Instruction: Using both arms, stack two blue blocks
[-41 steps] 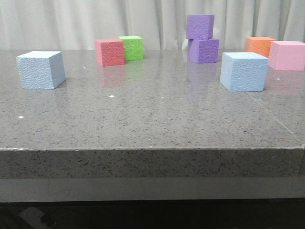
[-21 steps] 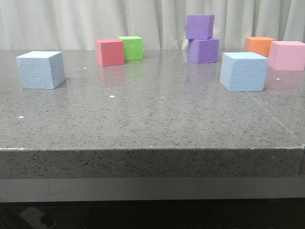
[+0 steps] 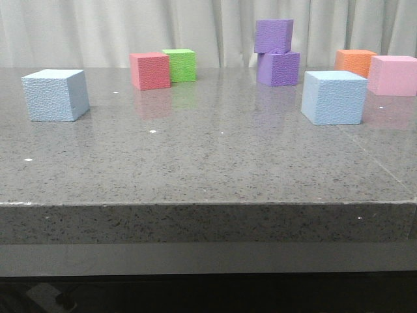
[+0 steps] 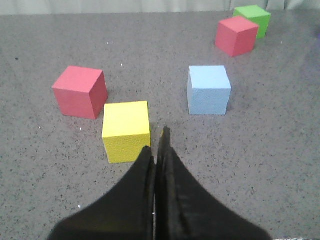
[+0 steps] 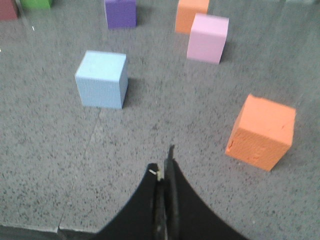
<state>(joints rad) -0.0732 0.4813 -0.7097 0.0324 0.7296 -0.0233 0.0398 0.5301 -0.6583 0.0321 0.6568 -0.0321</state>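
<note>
Blue blocks are sitting well apart on my grey table (image 3: pixel 215 156): one blue block (image 3: pixel 55 95) is resting alone at the left side, the other blue block (image 3: pixel 333 98) at the right, just in front of a pink cube (image 3: pixel 393 75) and near two stacked purple cubes (image 3: pixel 276 52). I am seeing the left gripper (image 4: pixel 160 145) hanging above the tabletop with its fingers pressed together, holding nothing, a yellow cube (image 4: pixel 126 131) just beside its tips. The right gripper (image 5: pixel 164 167) is likewise hovering pinched together and empty, an orange cube (image 5: pixel 261 132) lying off to one side.
</note>
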